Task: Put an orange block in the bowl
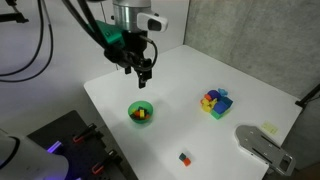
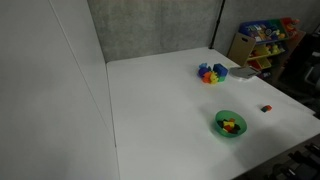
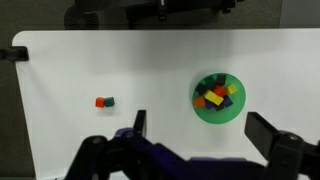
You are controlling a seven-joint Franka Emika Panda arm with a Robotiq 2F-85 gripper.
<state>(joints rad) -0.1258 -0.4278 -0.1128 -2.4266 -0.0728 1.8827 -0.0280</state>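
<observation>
— On the white counter [image 1: 240,70], what is listed first?

— Item one: tiny orange-red cube, the orange block [image 1: 182,156], lying near the counter's front edge and well apart from the small round bright-green bowl [image 1: 141,112]. In the wrist view it [image 3: 100,102] touches a darker little block [image 3: 109,101]. I judge it light, rigid and smooth-faced; take it across two opposite flat sides, clear of that neighbour.

— And your pincer?

— My pincer [image 1: 143,72] hangs above the counter slightly in front of the bowl, jaws spread wide, nothing held.

— The bowl's contents?

— Several small coloured blocks already inside, red and yellow among them [image 2: 231,125].

— Room and edges?

— Open white surface between bowl and block. A multicoloured cluster of blocks [image 1: 215,101] sits off to one side, out of the path. I judge the near edge the chief hazard: a nudge might push the cube off.
</observation>
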